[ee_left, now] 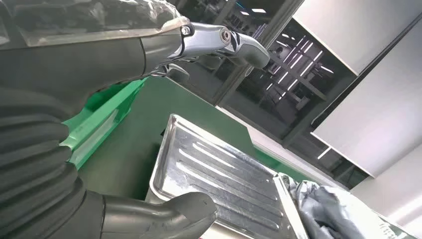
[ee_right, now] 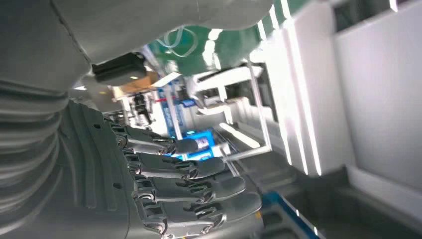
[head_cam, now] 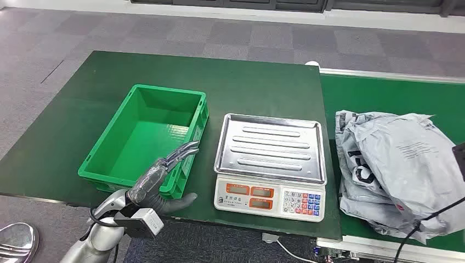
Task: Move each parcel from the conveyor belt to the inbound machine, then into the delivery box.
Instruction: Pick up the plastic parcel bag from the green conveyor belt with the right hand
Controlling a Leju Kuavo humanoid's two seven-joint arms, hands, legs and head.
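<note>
L hand (head_cam: 164,178) empty, fingers apart and extended, thumb out, hovering over near right corner of green box (head_cam: 143,137), just left of scale (head_cam: 270,159). R hand (ee_right: 169,189) empty too, fingers straight, slightly spread. Grey parcels (head_cam: 397,164) piled on belt (head_cam: 384,93), right edge cut off. Dark green tabletop (head_cam: 82,98), grey carpet tiles behind.

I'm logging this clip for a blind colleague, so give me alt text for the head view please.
Seen from above, a dark green table holds an empty green crate on the left and a scale with a bare steel tray beside it. Grey plastic mailer parcels are piled on the green conveyor belt at right. The robot's left hand, holding nothing, hovers at the crate's near corner.
</note>
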